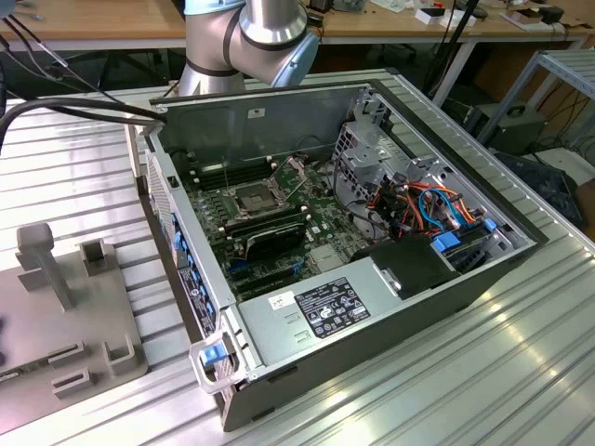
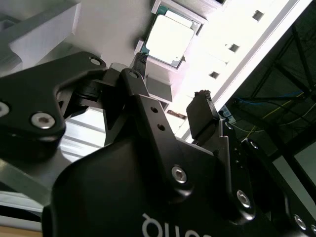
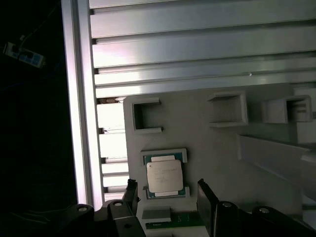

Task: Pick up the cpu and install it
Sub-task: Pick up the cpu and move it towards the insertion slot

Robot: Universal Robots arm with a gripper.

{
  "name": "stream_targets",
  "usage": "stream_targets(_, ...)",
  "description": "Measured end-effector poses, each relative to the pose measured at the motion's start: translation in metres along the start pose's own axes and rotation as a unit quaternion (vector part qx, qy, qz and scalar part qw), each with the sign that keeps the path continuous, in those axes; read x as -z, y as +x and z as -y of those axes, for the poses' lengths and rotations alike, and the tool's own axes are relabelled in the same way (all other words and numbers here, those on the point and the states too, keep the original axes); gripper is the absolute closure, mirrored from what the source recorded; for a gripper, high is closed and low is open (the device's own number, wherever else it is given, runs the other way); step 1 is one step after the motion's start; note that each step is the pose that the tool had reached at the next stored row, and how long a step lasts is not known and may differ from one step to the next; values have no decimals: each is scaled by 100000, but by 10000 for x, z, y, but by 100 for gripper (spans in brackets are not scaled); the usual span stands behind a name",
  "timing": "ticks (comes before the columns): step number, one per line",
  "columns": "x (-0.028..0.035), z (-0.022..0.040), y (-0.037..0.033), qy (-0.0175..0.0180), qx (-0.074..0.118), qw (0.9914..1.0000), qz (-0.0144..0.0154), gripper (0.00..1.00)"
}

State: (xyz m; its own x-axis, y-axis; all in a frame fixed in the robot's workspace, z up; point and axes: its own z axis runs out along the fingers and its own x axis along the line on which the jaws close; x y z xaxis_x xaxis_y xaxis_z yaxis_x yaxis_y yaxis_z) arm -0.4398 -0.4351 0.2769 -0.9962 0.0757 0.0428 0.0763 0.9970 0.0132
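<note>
While hovering over the flat grey moulded fixture plate (image 1: pixel 56 321) at the exterior view's lower left, holds nothing in the black two-finger gripper (image 3: pixel 167 192), jaws partly open. Flanks the small square silver-topped cpu (image 3: pixel 164 177), lying flat in a pocket of that plate. Further right, mid-frame: open grey steel computer case (image 1: pixel 279 111), black-framed socket (image 1: pixel 253 197) on green motherboard (image 1: pixel 316 218).

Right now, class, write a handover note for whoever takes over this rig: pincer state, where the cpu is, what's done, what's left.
The pincer: open and empty, poised at the cpu, not gripping it.
The cpu: flat in its holder on the grey fixture plate, not in the computer case.
Done: pincer lined up with the cpu.
Left: pick-up and install.
</note>
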Motion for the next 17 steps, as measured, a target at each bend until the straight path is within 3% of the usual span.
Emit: stream_targets(17,-47,1,-2,-5,1,100000,4,40)
